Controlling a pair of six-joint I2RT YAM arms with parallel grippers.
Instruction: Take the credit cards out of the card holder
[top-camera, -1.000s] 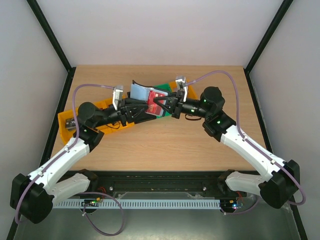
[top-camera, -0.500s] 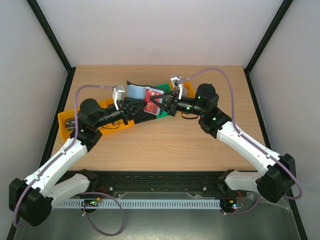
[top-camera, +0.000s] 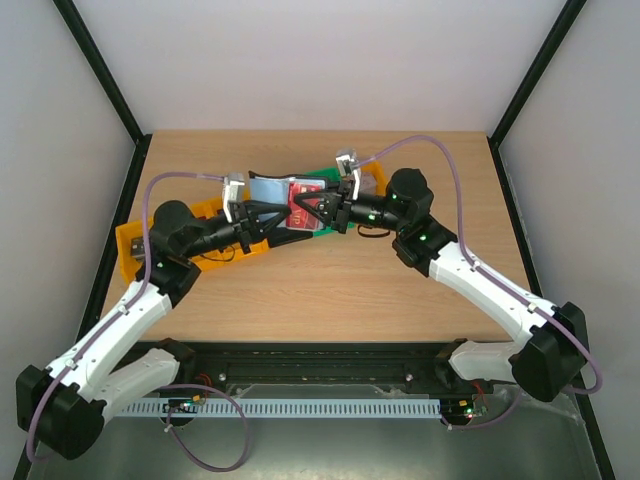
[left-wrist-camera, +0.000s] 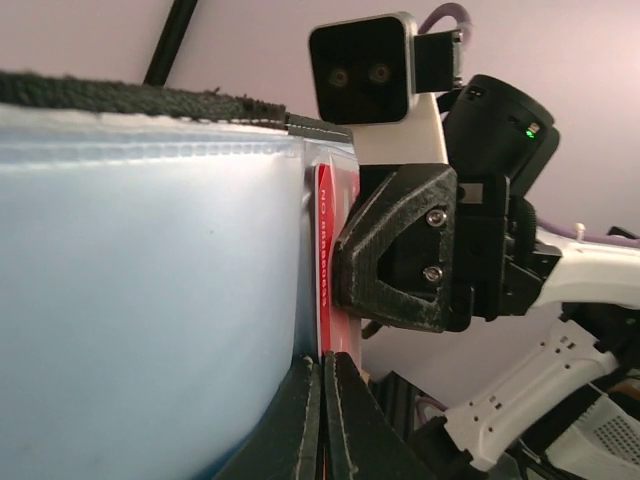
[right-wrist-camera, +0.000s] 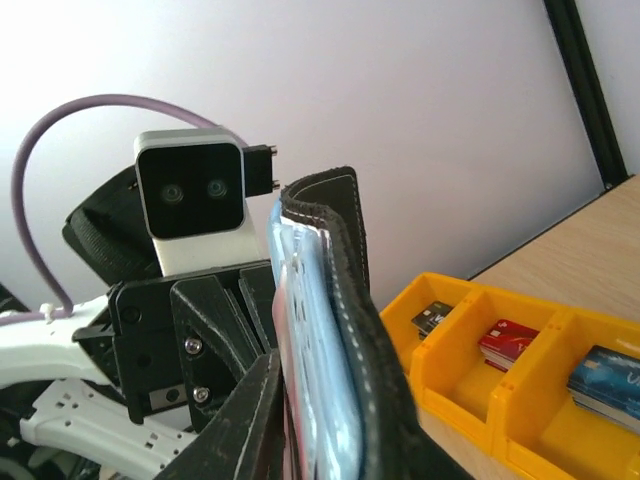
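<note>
The black card holder (top-camera: 268, 192) is held up on edge between both grippers, its blue-grey pockets (left-wrist-camera: 150, 300) filling the left wrist view. A red credit card (left-wrist-camera: 328, 250) stands out of a pocket. My left gripper (left-wrist-camera: 322, 362) is shut on that card's lower edge; from above it (top-camera: 283, 211) meets the holder from the left. My right gripper (right-wrist-camera: 315, 405) has the holder (right-wrist-camera: 345, 270) between its jaws. One finger (right-wrist-camera: 250, 420) lies against the card side, the other is hidden behind the black cover. In the top view the right gripper (top-camera: 306, 207) reaches in from the right.
An orange bin (top-camera: 135, 248) sits under the left arm. A green bin (top-camera: 322, 178) and another orange one (top-camera: 376, 182) lie behind the right gripper. In the right wrist view a yellow bin's wall (right-wrist-camera: 455, 345) shows, with cards (right-wrist-camera: 508, 343) in its compartments.
The left jaws have closed onto the red card's edge. Both grippers and the holder have shifted slightly left. The right arm has leaned further in.
</note>
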